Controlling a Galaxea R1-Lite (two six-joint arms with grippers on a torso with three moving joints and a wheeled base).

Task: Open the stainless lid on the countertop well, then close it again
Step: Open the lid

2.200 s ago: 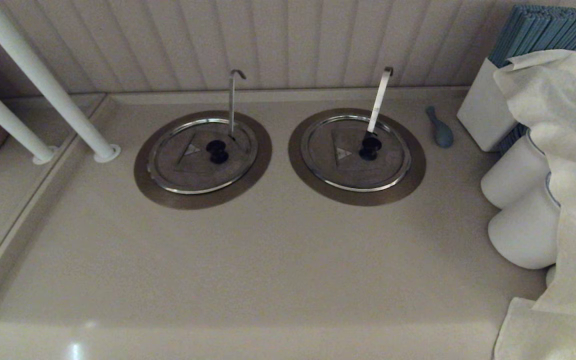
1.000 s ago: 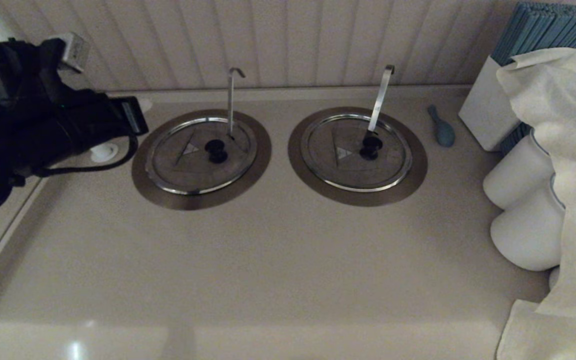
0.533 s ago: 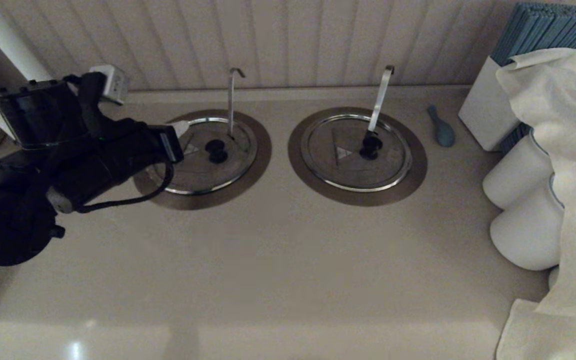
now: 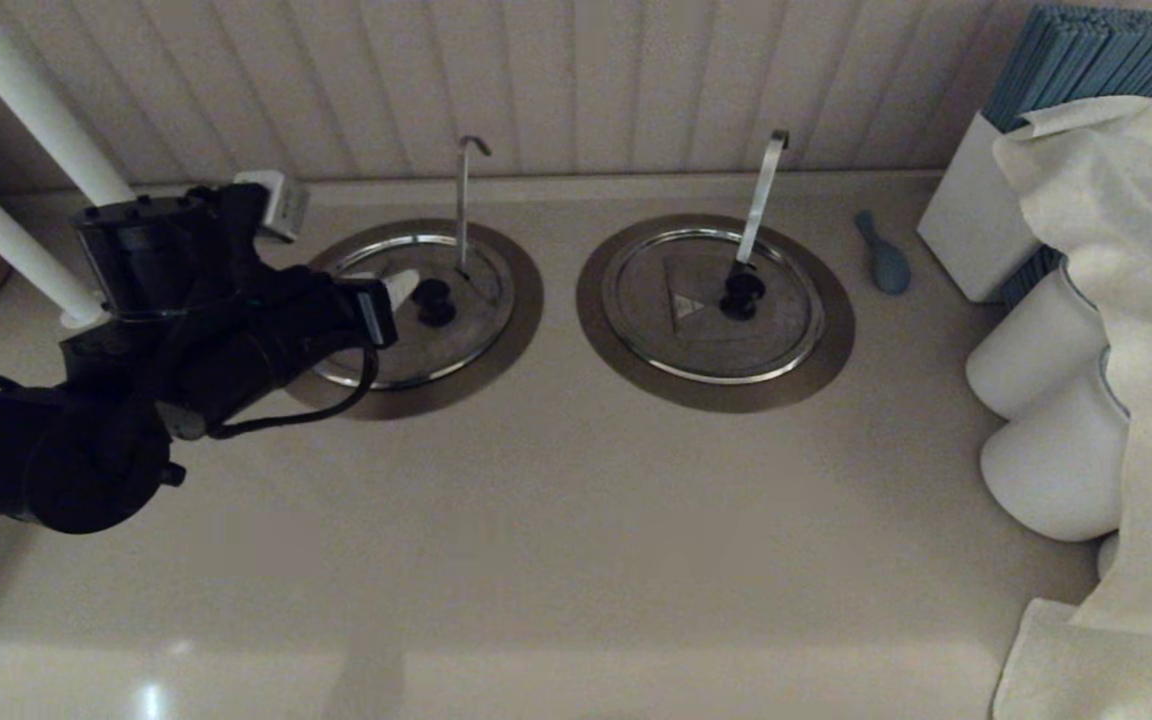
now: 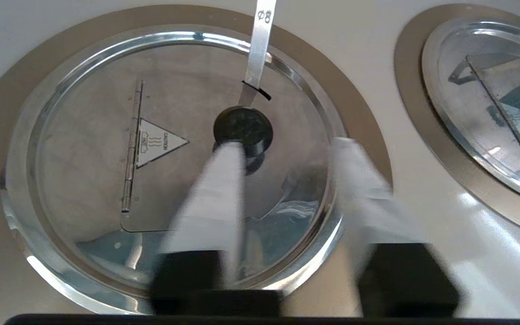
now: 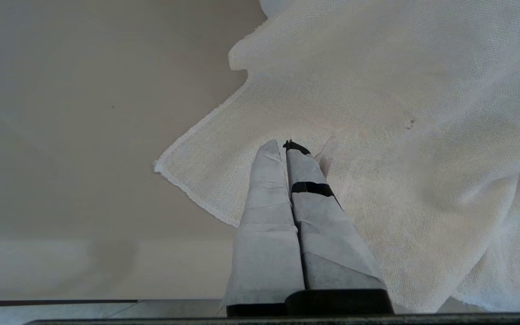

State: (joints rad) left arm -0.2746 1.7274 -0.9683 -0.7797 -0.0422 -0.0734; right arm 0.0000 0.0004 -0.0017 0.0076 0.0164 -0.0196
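Head view shows the left gripper (image 4: pixel 398 287), jaws spread, reaching for the black knob (image 4: pixel 433 298) of the stainless lid (image 4: pixel 446 335). Next it should centre and clamp. Right gripper (image 6: pixel 287 146) sits pressed together over a white cloth (image 6: pixel 377 135).

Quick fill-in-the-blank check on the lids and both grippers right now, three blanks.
1. The stainless lid is ____ on the countertop well.
2. The left gripper has its fingers ____ beside the black knob.
3. The right gripper hangs above a white ____.

Missing words: shut; open; cloth
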